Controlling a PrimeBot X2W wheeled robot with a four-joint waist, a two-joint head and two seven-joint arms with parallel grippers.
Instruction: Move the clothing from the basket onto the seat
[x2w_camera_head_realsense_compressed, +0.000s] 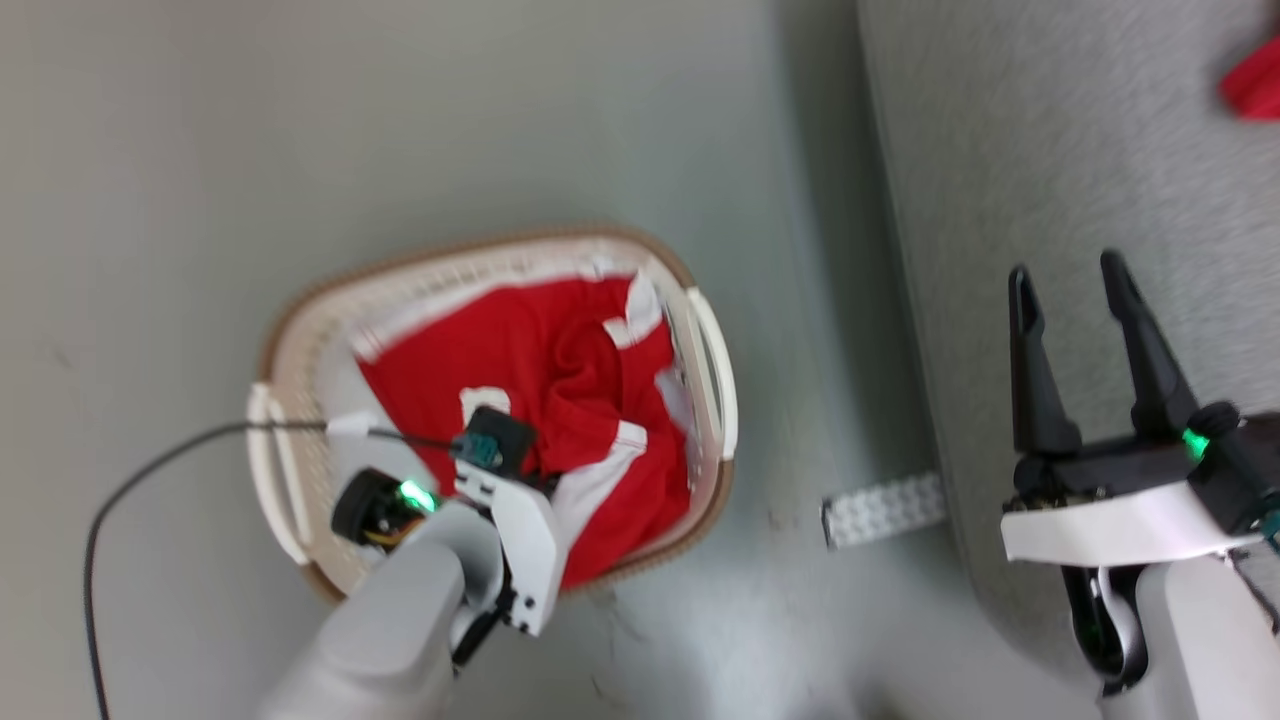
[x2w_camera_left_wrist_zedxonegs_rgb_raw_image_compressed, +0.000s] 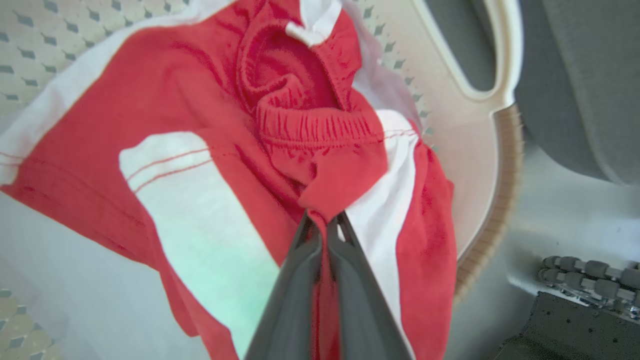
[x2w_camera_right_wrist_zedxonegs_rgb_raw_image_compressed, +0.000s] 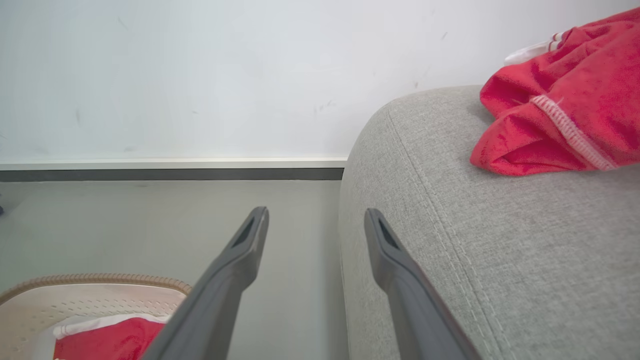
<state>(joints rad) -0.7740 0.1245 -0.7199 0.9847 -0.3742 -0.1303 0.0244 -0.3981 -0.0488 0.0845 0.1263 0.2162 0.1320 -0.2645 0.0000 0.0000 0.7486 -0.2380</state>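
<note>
Left wrist view: one claw (x2w_camera_left_wrist_zedxonegs_rgb_raw_image_compressed: 324, 220) pinching clothing (x2w_camera_left_wrist_zedxonegs_rgb_raw_image_compressed: 190, 95) in one basket (x2w_camera_left_wrist_zedxonegs_rgb_raw_image_compressed: 477, 150).

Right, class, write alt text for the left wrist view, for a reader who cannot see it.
The left gripper, shut, pinches a fold of red clothing with white stripes that lies heaped in an off-white basket. The basket's brown rim and a handle curve along the right, with the grey seat beyond.
</note>
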